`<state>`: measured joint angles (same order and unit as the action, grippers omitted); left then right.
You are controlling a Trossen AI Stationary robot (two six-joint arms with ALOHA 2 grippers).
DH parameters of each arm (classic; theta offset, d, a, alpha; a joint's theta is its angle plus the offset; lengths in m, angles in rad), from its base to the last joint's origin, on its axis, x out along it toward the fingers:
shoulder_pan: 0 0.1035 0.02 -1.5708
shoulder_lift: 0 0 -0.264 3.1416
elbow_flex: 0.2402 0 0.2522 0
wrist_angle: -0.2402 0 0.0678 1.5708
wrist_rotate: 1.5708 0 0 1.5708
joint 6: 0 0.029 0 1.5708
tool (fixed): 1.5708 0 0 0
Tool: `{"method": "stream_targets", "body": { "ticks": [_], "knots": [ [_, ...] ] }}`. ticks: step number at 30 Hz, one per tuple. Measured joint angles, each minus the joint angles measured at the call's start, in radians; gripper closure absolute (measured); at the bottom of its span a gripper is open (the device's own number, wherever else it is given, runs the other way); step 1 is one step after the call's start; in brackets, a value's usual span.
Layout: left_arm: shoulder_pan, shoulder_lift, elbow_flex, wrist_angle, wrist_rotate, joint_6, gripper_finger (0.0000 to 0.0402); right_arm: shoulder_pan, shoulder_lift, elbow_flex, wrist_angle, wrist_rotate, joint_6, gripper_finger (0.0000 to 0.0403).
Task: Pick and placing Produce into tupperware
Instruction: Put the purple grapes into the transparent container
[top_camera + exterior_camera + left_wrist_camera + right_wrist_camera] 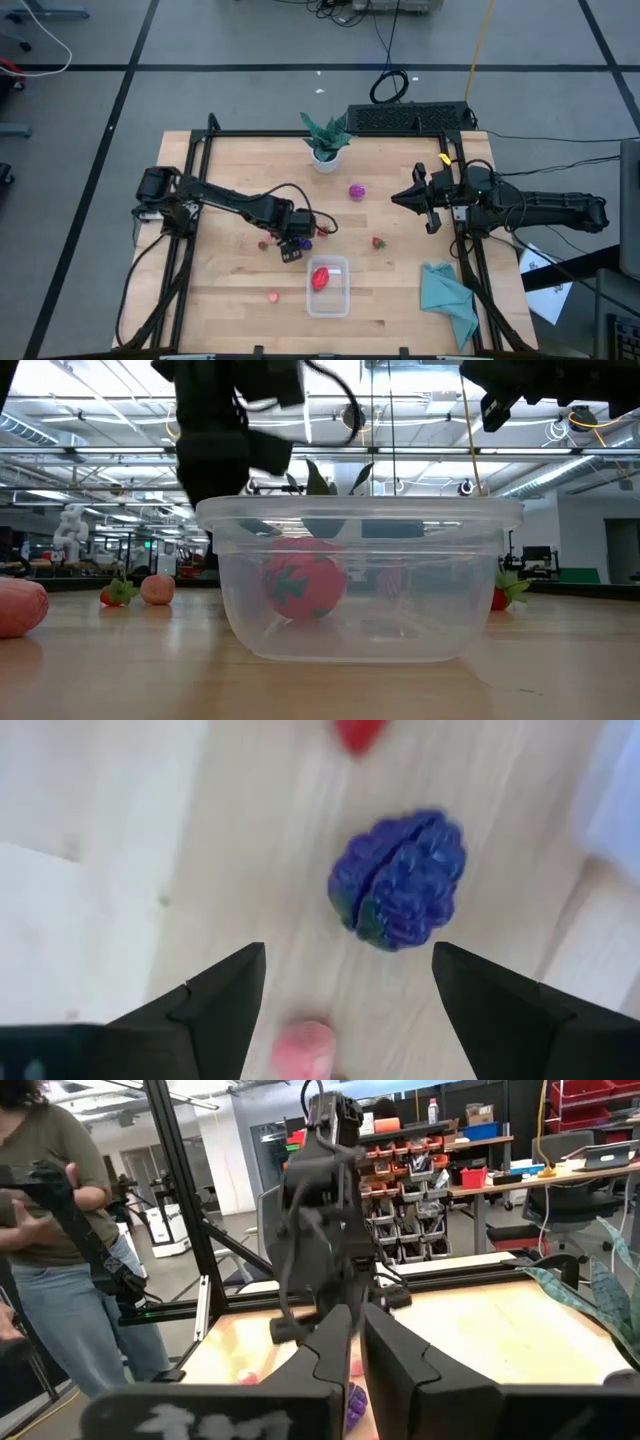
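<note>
The clear tupperware (328, 287) stands near the table's near edge with a red toy fruit (320, 277) inside, also visible in the low view (303, 582). My left gripper (293, 248) hangs open just above a dark purple bumpy fruit (400, 880), which lies on the wood just beyond its fingertips (348, 955). A small pinkish piece (305, 1050) lies on the table below the fingertips. A magenta fruit (357, 190), a red strawberry (378, 242) and a pink piece (273, 296) lie loose on the table. My right gripper (397, 198) waits shut above the table's right side.
A green potted plant in a white pot (325, 145) stands at the far edge. A teal cloth (447, 297) lies at the near right corner. A person (60, 1230) stands beyond the table's left side. Bare wood lies left of the container.
</note>
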<state>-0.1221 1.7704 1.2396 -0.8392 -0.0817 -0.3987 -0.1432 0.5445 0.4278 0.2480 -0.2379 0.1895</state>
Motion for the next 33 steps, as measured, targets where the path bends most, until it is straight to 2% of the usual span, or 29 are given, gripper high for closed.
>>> {"method": "stream_targets", "body": {
  "ticks": [6,20,33],
  "knots": [
    [-0.024,-0.087,0.000,0.030,-0.073,-0.025,0.0108,0.000,0.008,0.000,0.025,0.000,0.000,0.0385],
    [-0.028,-0.088,0.000,0.033,-0.084,-0.055,0.0108,0.000,0.009,0.000,0.025,0.000,0.010,0.0385],
    [-0.030,-0.088,0.000,0.106,-0.086,0.060,0.0108,0.000,0.009,0.000,0.026,0.000,0.011,0.0385]
  ]
}}
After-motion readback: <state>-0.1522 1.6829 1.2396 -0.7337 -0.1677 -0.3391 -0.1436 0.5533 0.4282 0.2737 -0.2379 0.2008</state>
